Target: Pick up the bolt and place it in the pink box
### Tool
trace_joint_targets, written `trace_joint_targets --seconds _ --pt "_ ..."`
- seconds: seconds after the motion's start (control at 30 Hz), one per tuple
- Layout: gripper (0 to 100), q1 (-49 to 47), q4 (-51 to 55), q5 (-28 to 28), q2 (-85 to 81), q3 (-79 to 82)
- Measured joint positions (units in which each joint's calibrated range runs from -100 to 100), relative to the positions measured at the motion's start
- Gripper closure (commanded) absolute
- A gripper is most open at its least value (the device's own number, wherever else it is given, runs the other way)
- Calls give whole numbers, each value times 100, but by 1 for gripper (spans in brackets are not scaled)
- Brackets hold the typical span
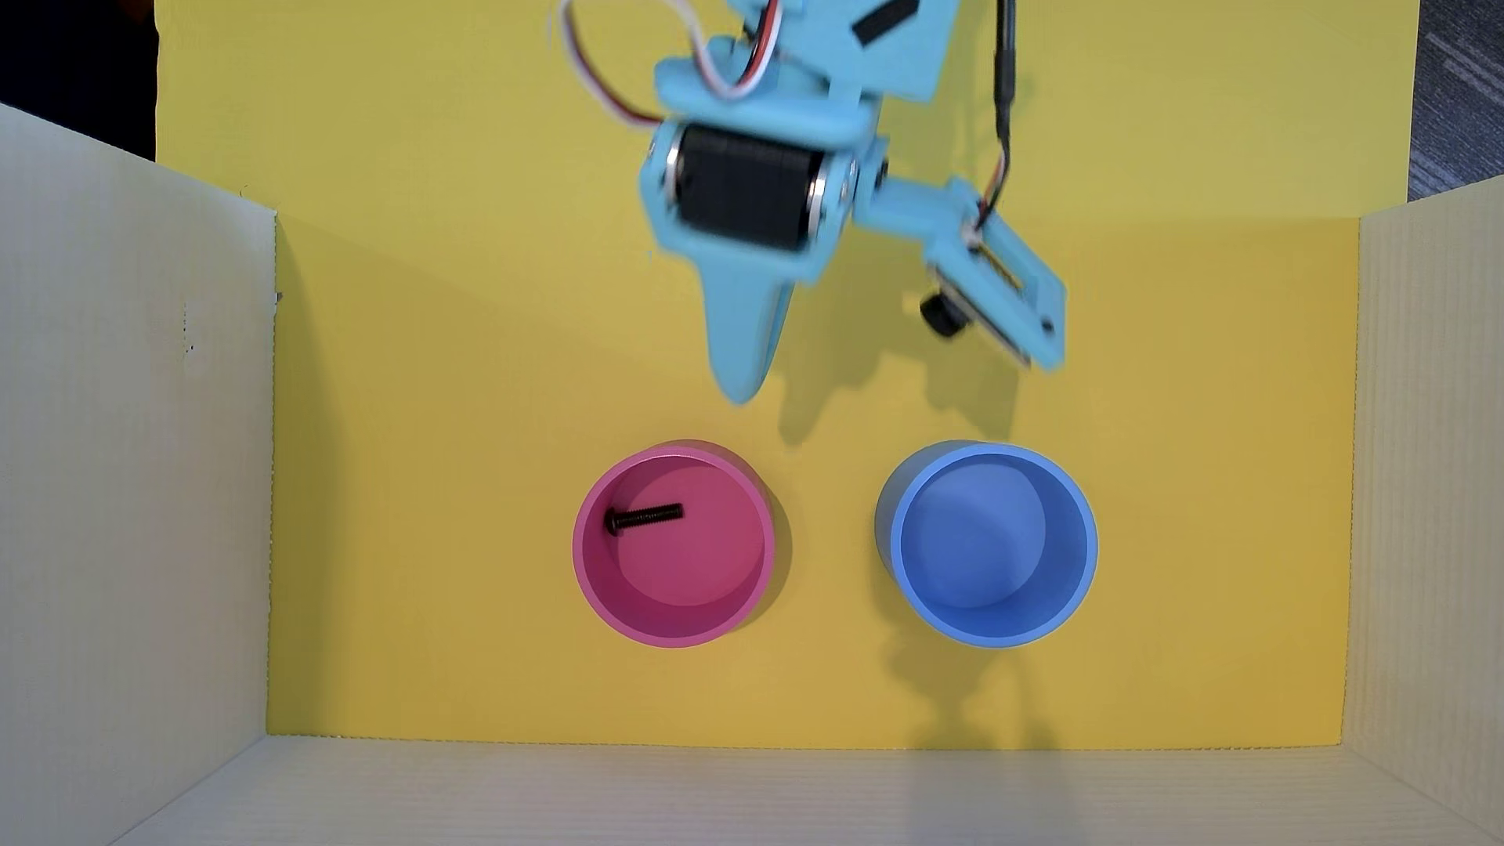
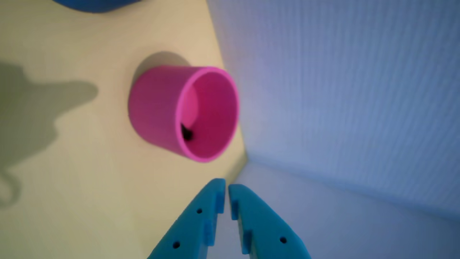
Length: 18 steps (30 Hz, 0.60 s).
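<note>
The black bolt (image 1: 644, 518) lies flat inside the pink box (image 1: 675, 634), near its left wall in the overhead view. In the wrist view the pink box (image 2: 154, 108) appears on its side, and only a dark bit of the bolt (image 2: 186, 133) shows past its rim. My light-blue gripper (image 1: 739, 390) hangs above the yellow floor, a little behind the pink box and apart from it. Seen from the wrist, the gripper (image 2: 226, 189) has its two fingers nearly together with nothing between them.
A blue round container (image 1: 993, 630) stands to the right of the pink box in the overhead view. White corrugated walls (image 1: 130, 455) enclose the yellow floor (image 1: 439, 407) on the left, right and near sides.
</note>
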Motion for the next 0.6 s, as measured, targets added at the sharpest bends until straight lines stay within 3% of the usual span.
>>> trace_joint_targets --seconds 0.13,0.3,0.6 --pt "98 0 -677 -88 -924 1225" --pt "98 -15 -797 -98 -1771 1946" --pt "98 -22 882 -98 -2508 2658"
